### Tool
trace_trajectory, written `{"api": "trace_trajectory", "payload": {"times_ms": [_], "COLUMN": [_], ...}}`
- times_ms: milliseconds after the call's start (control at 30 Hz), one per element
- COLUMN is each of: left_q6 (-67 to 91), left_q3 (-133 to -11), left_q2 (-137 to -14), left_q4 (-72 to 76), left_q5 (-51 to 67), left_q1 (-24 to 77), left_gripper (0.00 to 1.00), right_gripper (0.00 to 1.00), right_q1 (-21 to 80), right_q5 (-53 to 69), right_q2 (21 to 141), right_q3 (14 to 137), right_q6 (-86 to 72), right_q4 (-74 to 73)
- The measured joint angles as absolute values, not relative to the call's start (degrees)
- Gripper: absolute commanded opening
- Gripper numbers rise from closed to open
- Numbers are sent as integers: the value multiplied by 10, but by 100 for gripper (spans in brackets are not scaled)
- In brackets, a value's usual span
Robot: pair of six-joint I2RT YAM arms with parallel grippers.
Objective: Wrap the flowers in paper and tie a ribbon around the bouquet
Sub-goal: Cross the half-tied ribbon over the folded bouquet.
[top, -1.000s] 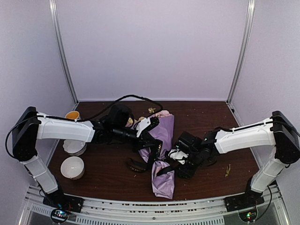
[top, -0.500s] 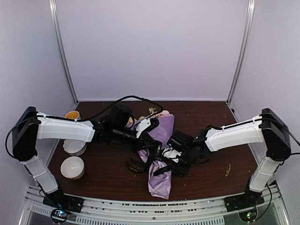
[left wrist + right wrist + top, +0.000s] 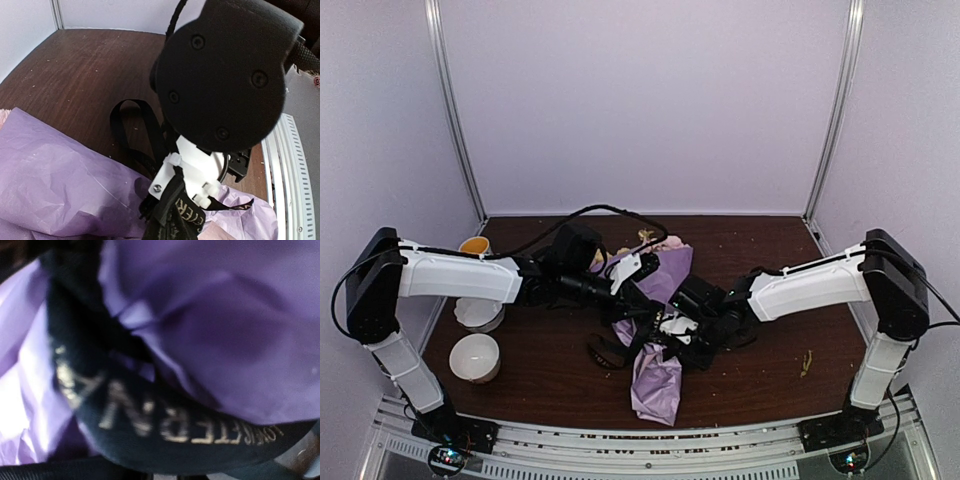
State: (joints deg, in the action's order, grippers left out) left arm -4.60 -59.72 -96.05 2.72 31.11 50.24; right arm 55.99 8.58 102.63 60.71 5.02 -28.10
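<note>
At mid-bench (image 3: 790, 270), the right arm (image 3: 810, 285) has swung in leftward since a second ago. The right gripper (image 3: 672, 330) now sits on the waist of the bouquet (image 3: 670, 280), where earlier it stood just beside it. Left arm (image 3: 460, 278) unmoved.

Paper (image 3: 657, 385): the lilac tail has shifted left and bunched up. Ribbon (image 3: 185, 216) runs between both grippers across the paper, with a slack loop on the bench. Flowers (image 3: 646, 237) poke out at the far end.

Left gripper (image 3: 642, 305) is closed, apparently pinching the ribbon. The right gripper straddles the ribbon, but whether it bites, cannot tell.

Judgement: the tie is just starting and there is no knot yet.
</note>
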Motion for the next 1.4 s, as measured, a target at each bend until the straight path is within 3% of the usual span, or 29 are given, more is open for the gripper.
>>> {"api": "trace_trajectory", "payload": {"times_ms": [167,500,767,933,1133,1400], "left_q6": [-46,-47,-49,-49,-49,-49], "left_q3": [-597,-603,-606,-606,-606,-606], "left_q2": [-961,-961,-961,-961,-961,-961], "left_q4": [21,16,16,15,15,15], "left_q5": [311,310,310,309,309,309], "left_q1": [503,502,502,502,502,502], "left_gripper": [0,0,0,0,0,0], "right_gripper": [0,1,40,59,71,68], "right_q1": [537,493,494,525,592,644], "right_q5": [98,107,180,233,218,118], "right_q2": [1017,940,904,811,748,788], "right_q3": [589,550,523,449,349,353], "right_q6": [46,39,42,46,15,-29], "right_q4": [-258,-241,-202,-128,22,135]}}
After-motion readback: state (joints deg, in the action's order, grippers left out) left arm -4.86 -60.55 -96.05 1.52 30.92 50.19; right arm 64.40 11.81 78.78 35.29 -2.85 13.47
